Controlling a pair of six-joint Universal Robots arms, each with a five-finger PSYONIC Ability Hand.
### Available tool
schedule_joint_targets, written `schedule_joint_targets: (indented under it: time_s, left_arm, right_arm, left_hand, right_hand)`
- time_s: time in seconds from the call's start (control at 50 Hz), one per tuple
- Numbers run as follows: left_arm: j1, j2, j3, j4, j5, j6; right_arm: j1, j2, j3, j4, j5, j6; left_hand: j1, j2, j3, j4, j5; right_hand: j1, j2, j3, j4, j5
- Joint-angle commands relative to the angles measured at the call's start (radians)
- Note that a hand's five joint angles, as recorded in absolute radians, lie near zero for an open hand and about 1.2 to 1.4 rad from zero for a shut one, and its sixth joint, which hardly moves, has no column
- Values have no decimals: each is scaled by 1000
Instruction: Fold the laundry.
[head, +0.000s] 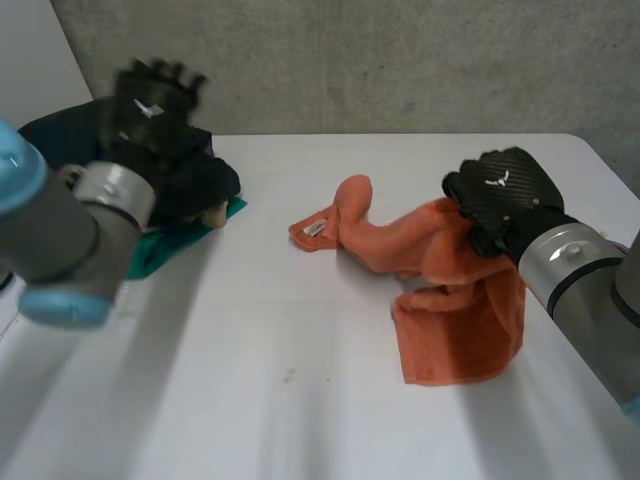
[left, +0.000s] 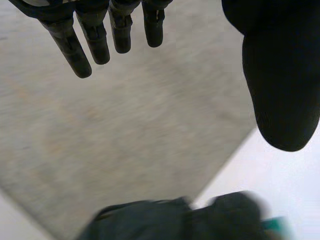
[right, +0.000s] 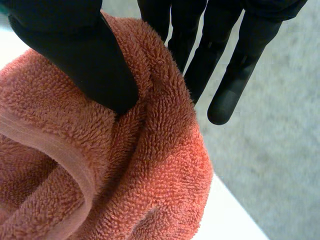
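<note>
We see right hand (head: 505, 195) pinching the towel (head: 460, 320) at its raised edge | left hand (head: 150, 105) well apart from towel, fingers (left: 87, 45) straight, holding nothing, seemingly above dark clothes (head: 205, 180)

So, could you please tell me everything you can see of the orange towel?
The orange towel is looped terry cloth with a flat hemmed border and a small white label at one end. It lies crumpled on the white table. The right hand pinches a bunched fold between thumb and fingers.
</note>
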Motion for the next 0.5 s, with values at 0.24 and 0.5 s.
schedule_joint_targets:
  time_s: [0.24,0.5]
  left_arm:
    - [-346,-267,3,44,-2,-118]
    - [-291,-160,3,-83,2,-302]
  right_arm:
    - [147,-196,-17,99,-14,81]
    - [11,-158,-11,171,-34,92]
  left_hand:
    - [-1,-20,-25,-16,-39]
    - [1209,1189,1184,1193,1171]
  right_hand:
    - [341,230,213,199,248]
    - [341,230,213,199,248]
